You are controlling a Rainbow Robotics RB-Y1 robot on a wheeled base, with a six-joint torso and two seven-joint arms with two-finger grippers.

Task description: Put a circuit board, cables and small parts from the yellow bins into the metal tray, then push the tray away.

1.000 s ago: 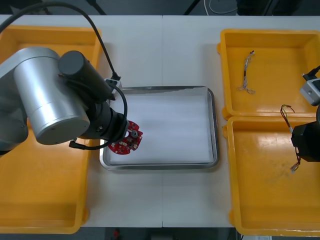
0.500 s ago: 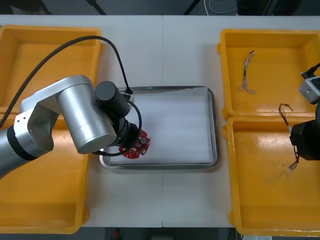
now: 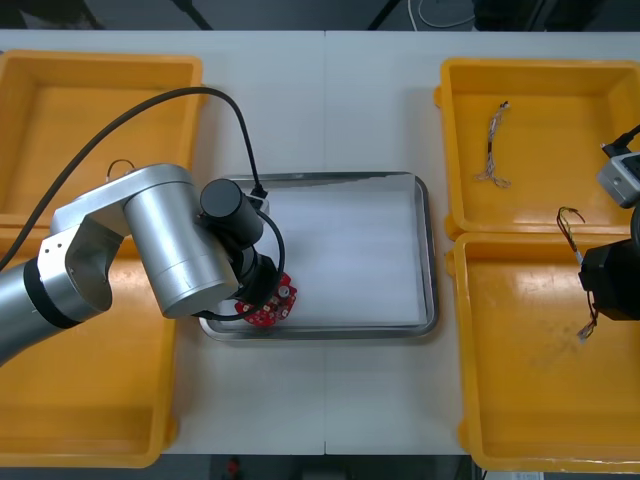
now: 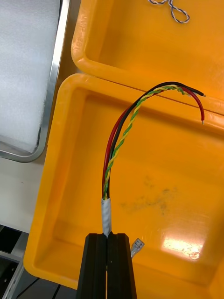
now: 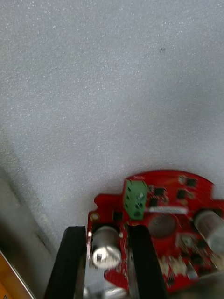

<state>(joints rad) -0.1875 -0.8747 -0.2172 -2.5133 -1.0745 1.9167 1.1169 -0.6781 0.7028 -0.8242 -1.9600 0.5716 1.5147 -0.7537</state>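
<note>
Light table [image 3: 325, 120]; round red circuit board [image 5: 168, 219] at the metal tray's [image 3: 425, 250] corner.
Left gripper [image 5: 107, 231] releases its edge; right gripper [image 4: 108, 236] pinches a red and yellow cable [image 4: 112, 154].

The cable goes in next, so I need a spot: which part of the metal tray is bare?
The metal tray is bare from its middle to the right and far rims. Its near left corner is crowded: the left gripper sits there, jaws opening over the red circuit board. The right gripper holds the red and yellow cable over the near right yellow bin.
</note>
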